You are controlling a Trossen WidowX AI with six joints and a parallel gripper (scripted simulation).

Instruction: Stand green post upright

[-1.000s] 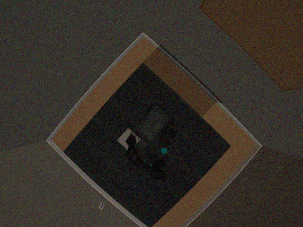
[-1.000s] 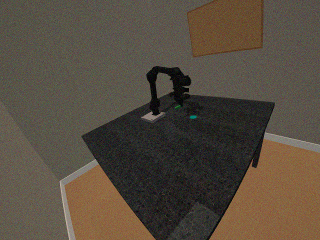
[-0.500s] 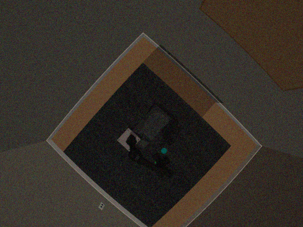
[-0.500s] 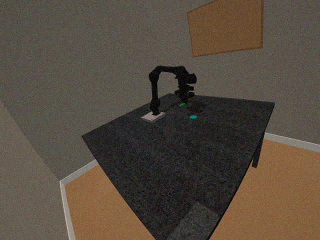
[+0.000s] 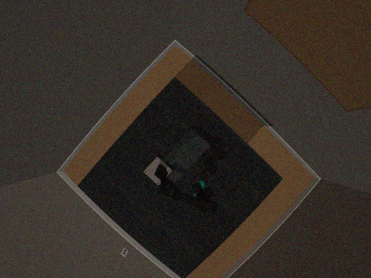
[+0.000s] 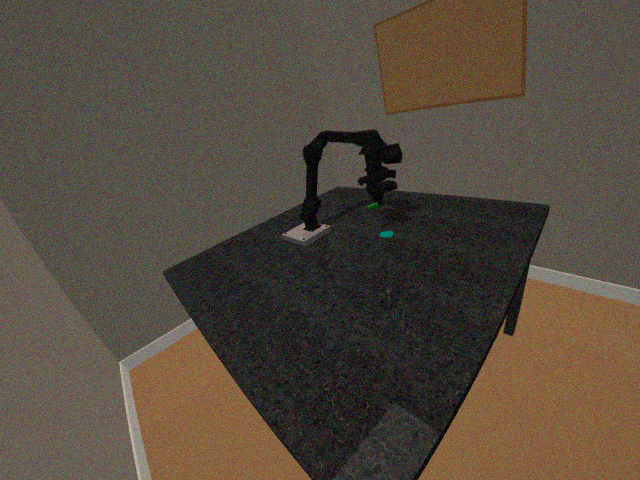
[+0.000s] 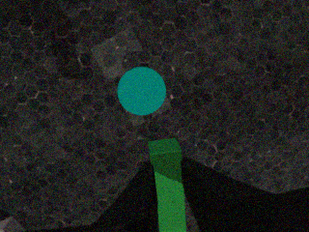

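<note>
My gripper [image 6: 376,198] is shut on the green post [image 7: 169,186] [image 6: 372,205] [image 5: 195,194]. In the wrist view the post sticks out from between the fingers toward the cyan circle [image 7: 142,91], with its free end just short of the circle's edge. The cyan circle [image 6: 386,234] [image 5: 201,184] is a flat disc on the dark table [image 6: 361,310]. In the exterior view the post hangs low over the table, behind the circle and apart from it. From above, the arm hides most of the post.
The arm's white base plate [image 6: 306,234] [image 5: 153,169] sits on the table left of the circle. A paler grey square patch [image 7: 116,50] marks the table top beyond the circle. The table's edges are far from the gripper.
</note>
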